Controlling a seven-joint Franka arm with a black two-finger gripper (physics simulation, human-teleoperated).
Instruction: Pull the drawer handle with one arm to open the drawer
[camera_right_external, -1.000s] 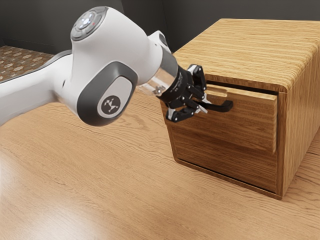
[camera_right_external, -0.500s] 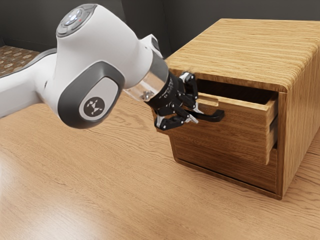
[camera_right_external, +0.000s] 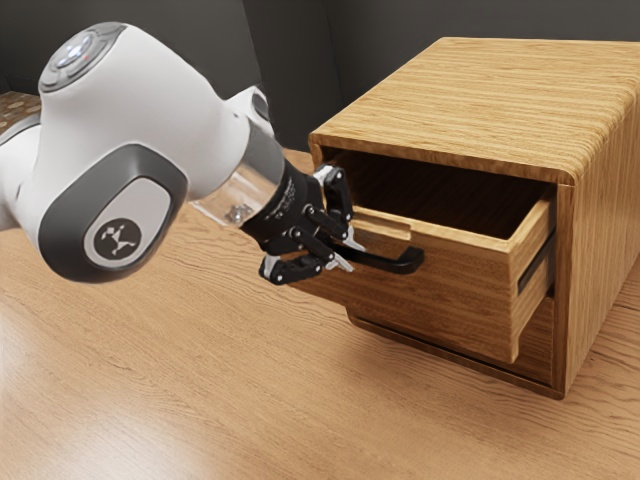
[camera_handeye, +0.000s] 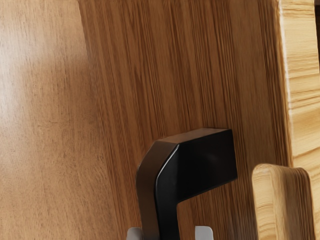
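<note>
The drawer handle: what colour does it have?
The handle is black; the wrist view shows it best.

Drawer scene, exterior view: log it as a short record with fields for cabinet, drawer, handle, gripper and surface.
cabinet: light wood box, standing on the table
drawer: in the cabinet's upper part, partly open, front standing out from the cabinet
handle: black bar on the drawer front
gripper: shut on the handle, at its end nearer the arm
table: wood-grain top
</note>
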